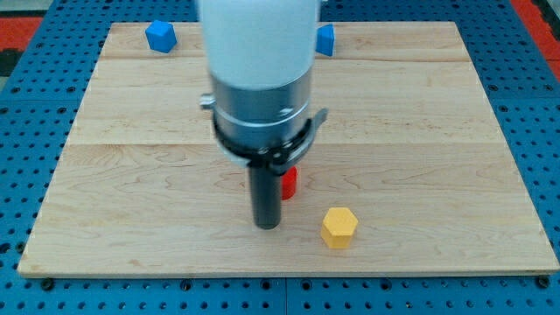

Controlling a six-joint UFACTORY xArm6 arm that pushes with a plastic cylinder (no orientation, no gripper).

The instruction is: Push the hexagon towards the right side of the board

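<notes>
A yellow hexagon block [339,227] lies on the wooden board [420,131] near the view's bottom, a little right of the middle. My tip [266,225] stands to the left of the hexagon, apart from it by a clear gap. A red block [289,181] sits just above and right of my tip, partly hidden behind the rod, but its rounded outline shows it is a cylinder.
A blue block [161,36] sits at the board's top left. Another blue block [325,39] sits at the top middle, partly hidden behind the arm's white body [258,52]. A blue perforated surface [26,175] surrounds the board.
</notes>
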